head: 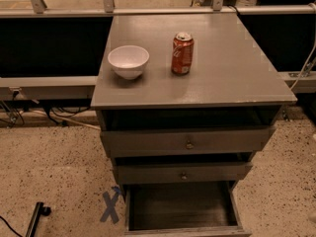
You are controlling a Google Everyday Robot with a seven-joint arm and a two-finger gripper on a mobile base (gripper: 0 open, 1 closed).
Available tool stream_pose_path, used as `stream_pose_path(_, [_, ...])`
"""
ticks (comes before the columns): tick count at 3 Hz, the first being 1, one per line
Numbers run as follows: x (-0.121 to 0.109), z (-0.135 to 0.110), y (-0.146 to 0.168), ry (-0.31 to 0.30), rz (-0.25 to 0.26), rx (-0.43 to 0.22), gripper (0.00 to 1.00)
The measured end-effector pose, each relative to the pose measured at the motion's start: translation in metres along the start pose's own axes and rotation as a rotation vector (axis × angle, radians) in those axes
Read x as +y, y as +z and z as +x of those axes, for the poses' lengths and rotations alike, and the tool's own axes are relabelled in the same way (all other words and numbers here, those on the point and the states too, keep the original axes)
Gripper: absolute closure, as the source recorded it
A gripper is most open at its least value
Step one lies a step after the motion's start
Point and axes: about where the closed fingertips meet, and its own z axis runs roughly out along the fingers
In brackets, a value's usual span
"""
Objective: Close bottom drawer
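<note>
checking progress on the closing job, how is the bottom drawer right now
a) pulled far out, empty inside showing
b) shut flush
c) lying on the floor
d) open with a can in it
a: the bottom drawer sticks far out from the cabinet with its dark, empty inside showing; the end effector is not in view.
</note>
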Motion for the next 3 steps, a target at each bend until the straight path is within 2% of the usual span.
stream_pose_path(1, [0.01, -0.01, -0.008, -0.067, -0.019, 0.021, 0.0])
stream_pose_path(2, [0.03, -0.008, 0.044, -0.105, -0.066, -0.086, 0.0])
stream_pose_path(3, [0.056, 0.004, 0.138, -0.154, -0.114, -0.217, 0.0])
